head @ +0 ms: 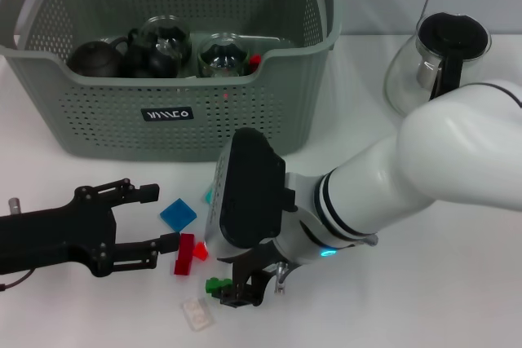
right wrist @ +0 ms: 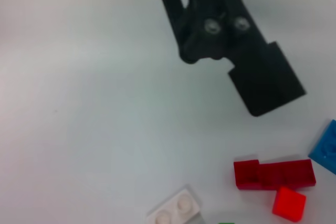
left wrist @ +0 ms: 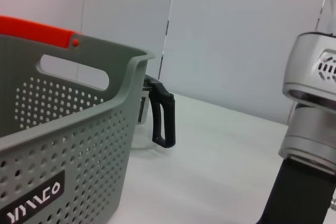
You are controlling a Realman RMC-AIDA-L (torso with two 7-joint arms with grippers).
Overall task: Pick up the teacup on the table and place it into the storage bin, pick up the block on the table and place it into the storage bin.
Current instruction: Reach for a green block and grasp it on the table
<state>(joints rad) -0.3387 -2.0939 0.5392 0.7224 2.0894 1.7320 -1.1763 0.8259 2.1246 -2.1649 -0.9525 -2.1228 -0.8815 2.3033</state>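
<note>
The storage bin [head: 175, 112] fills the 11 to 12 o'clock part of the head view: a big grey-green basket with perforated walls, orange-red handle ends and a dark label with white lettering. It stands on the white counter [head: 457, 283]. Inside it lie a dark teapot [head: 96, 58] and two clear glass vessels [head: 222, 52]. Whether one of these is the teacup I cannot tell, but no teacup shows loose on the counter, so that half of the task looks finished.

At 2 o'clock a glass carafe [head: 440, 59] with a black lid and handle stands well apart from the bin.

The block half is under way, I judge. The right gripper [head: 245, 289] is down low at 6 o'clock, its fingers around a small green block [head: 216, 286], though how tightly they hold it I cannot tell. The left gripper [head: 155, 218] lies at 8 o'clock with its two black fingers spread wide and nothing between them.

The remaining blocks sit between the two grippers, in front of the bin: a blue flat tile [head: 178, 215] at 7 o'clock, a dark red block [right wrist: 273, 174] with a smaller bright red piece [right wrist: 289, 203] touching it, and a clear studded block [head: 196, 313] nearest the lower edge. All are small, hard plastic bricks, still to be lifted into the bin.
</note>
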